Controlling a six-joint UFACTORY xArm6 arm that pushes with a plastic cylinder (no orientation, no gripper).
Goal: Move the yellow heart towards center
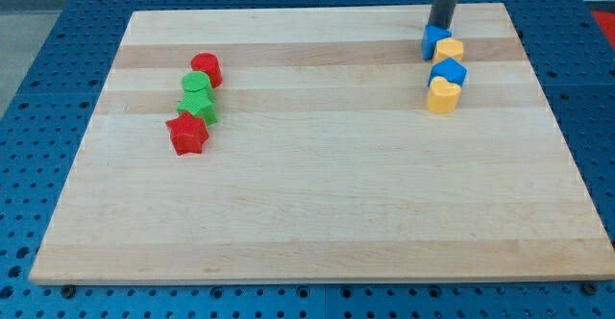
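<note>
Camera view: a light wooden table (317, 204) on a blue perforated base (38, 50). Near the view's top right, four blocks form a short column: a blue block (434, 40), a yellow block (449, 50), a second blue block (449, 72) and, lowest, the yellow heart (442, 96), each touching the next. My tip (439, 28) stands at the column's upper end, against the first blue block, apart from the yellow heart. The arm carries no gripper, only the dark rod. At the view's left, a red cylinder (207, 67), two green blocks (197, 85) (199, 107) and a red star (187, 134) form a second touching column.
</note>
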